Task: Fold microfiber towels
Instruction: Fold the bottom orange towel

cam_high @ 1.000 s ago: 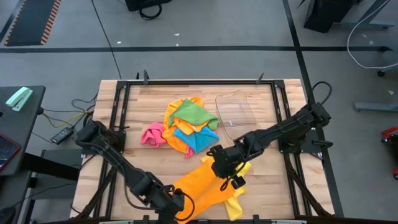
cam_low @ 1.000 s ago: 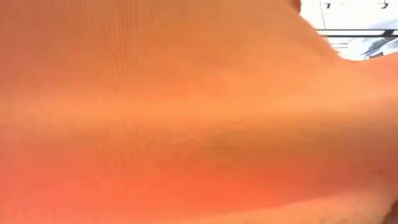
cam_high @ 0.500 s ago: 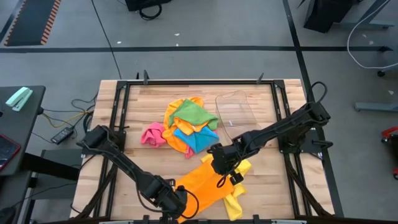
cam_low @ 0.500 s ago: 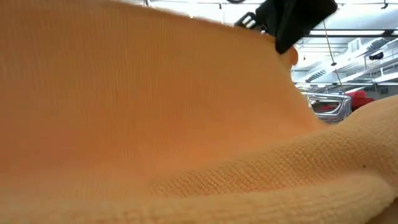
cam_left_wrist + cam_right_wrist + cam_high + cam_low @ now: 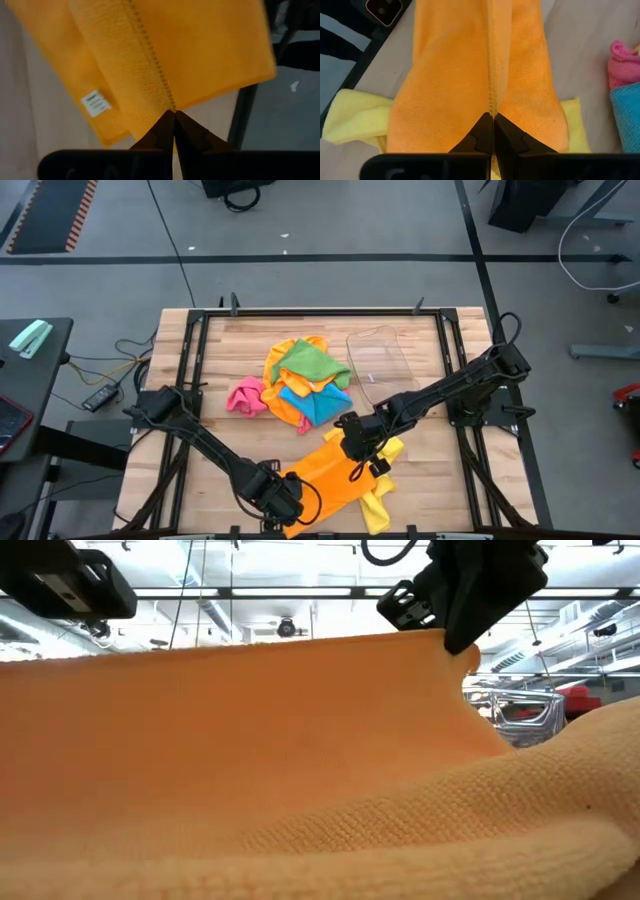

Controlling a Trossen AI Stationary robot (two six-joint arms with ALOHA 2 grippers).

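An orange microfiber towel [image 5: 325, 480] is held up near the table's near edge between my two grippers. My left gripper [image 5: 288, 502] is shut on its near-left end. My right gripper [image 5: 352, 444] is shut on its far end. In the low view the towel [image 5: 250, 740] fills most of the picture, with its top edge running from the picture's left side to my right gripper [image 5: 470, 600]. A yellow towel [image 5: 380, 508] lies flat on the table under it. A heap of orange, green, blue and pink towels [image 5: 300, 385] rests at the table's middle. My left gripper pinches the orange towel's stitched hem [image 5: 167, 102] between its two fingers, at a corner near the white label [image 5: 96, 103]. The towel spreads away from the fingers, lifted at this end. My right gripper pinches the towel's hem [image 5: 493, 102] between its two fingers from above, at the far end. The cloth runs away from the fingers in two sloping sides, lifted here, with its lower part on the yellow towel [image 5: 355, 125].
A clear plastic tray [image 5: 380, 360] stands at the far right of the table, beside the towel heap. Bare wood lies at the left [image 5: 190, 440] and right [image 5: 440, 480] of the table. The black frame rail [image 5: 320, 310] runs around the table.
My left gripper has gone down and a little away from the table's near edge, still shut on the orange towel. In the low view the towel, which covered the whole picture, has sunk back, and its top edge now shows running to my right gripper.
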